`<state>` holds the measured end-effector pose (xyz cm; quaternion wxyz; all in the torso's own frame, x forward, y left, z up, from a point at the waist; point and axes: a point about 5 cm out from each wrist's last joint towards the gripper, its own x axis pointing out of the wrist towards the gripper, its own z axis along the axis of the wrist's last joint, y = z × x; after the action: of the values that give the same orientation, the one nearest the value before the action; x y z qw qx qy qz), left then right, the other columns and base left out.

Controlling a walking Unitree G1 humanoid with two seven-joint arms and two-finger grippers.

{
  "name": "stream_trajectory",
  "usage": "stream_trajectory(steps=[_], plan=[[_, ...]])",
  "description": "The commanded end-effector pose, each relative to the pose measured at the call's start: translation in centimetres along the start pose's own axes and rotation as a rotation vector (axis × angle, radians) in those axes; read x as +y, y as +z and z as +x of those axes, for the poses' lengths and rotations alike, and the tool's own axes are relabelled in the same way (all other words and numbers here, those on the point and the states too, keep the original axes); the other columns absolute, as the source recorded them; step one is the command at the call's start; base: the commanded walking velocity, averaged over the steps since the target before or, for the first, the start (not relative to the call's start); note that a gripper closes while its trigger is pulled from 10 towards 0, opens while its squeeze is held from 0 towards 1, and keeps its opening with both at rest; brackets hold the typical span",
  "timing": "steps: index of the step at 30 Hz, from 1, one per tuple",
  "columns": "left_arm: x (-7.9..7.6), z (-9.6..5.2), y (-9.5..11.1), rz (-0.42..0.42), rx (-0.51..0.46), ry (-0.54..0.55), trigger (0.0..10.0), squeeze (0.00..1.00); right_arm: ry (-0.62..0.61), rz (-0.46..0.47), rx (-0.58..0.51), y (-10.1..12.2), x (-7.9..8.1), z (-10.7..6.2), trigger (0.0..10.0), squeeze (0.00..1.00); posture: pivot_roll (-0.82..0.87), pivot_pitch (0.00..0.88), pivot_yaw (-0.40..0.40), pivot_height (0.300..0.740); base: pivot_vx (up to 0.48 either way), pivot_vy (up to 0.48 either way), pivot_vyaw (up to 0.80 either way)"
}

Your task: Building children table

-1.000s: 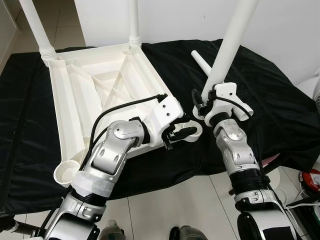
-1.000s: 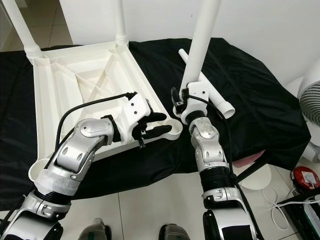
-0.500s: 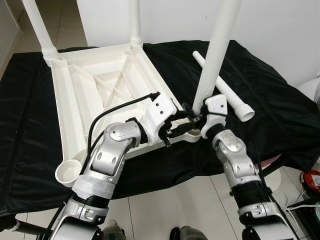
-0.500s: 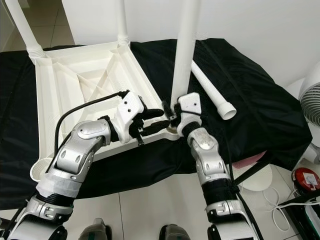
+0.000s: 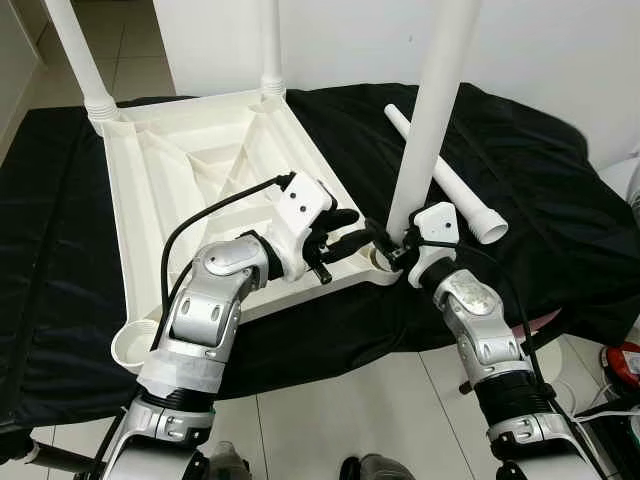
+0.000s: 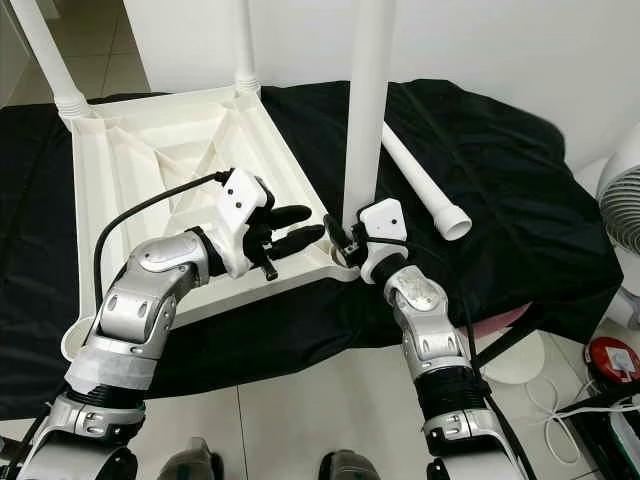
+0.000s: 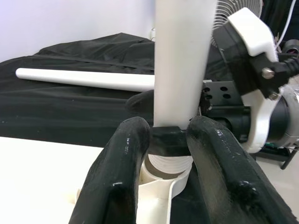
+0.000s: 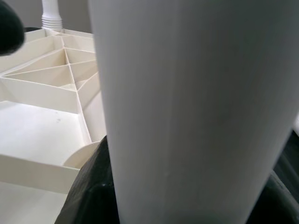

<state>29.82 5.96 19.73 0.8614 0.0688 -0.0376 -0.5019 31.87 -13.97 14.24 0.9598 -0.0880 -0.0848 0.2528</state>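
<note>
The white table top [image 5: 170,190] lies upside down on a black cloth, with two white legs [image 5: 85,60] [image 5: 268,40] standing in its far corners. My right gripper [image 5: 388,245] is shut on a third leg [image 5: 430,110], held upright. The leg's threaded end [image 7: 168,163] sits at the near right corner socket [image 5: 380,268]. My left gripper [image 5: 352,228] is open just left of that socket, above the table's rim, its fingers [image 7: 117,177] pointing at the leg's base. A loose leg [image 5: 450,180] lies on the cloth behind.
The near left corner socket [image 5: 135,345] stands bare by the cloth's front edge. A white fan [image 6: 625,190] and a red thing [image 6: 612,355] are on the floor at the right. A white wall rises behind.
My right gripper carried the leg leftward and stood it upright over the near right socket. My left gripper drew back from the socket ring toward the left, fingers now apart.
</note>
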Motion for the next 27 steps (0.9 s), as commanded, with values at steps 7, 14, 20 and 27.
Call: stream_trajectory(steps=[7, 14, 20, 27], plan=[[1.3, -0.3, 0.5, -0.001, 0.001, 0.235, 10.0, 0.0, 0.075, 0.062, 0.033, -1.7, 0.9, 0.3, 10.0, 0.0, 0.05, 0.019, -0.009, 0.74, 0.0, 0.0, 0.0], [1.3, -0.4, 0.6, -0.003, -0.003, 0.243, 10.0, 0.0, 0.077, 0.053, 0.022, -2.3, 1.2, 0.2, 10.0, 0.0, 0.06, 0.021, -0.014, 0.74, 0.0, 0.0, 0.0], [1.3, -0.6, 0.8, -0.002, -0.005, 0.257, 10.0, 0.0, 0.122, 0.053, 0.015, -3.1, 2.1, -0.5, 10.0, 0.0, 0.07, 0.021, -0.021, 0.74, 0.0, 0.0, 0.0], [1.3, -0.6, 0.8, -0.002, -0.004, 0.258, 10.0, 0.0, 0.171, 0.033, 0.045, -3.9, 2.6, -0.9, 10.0, 0.0, 0.06, 0.019, -0.018, 0.74, 0.0, 0.0, 0.0]])
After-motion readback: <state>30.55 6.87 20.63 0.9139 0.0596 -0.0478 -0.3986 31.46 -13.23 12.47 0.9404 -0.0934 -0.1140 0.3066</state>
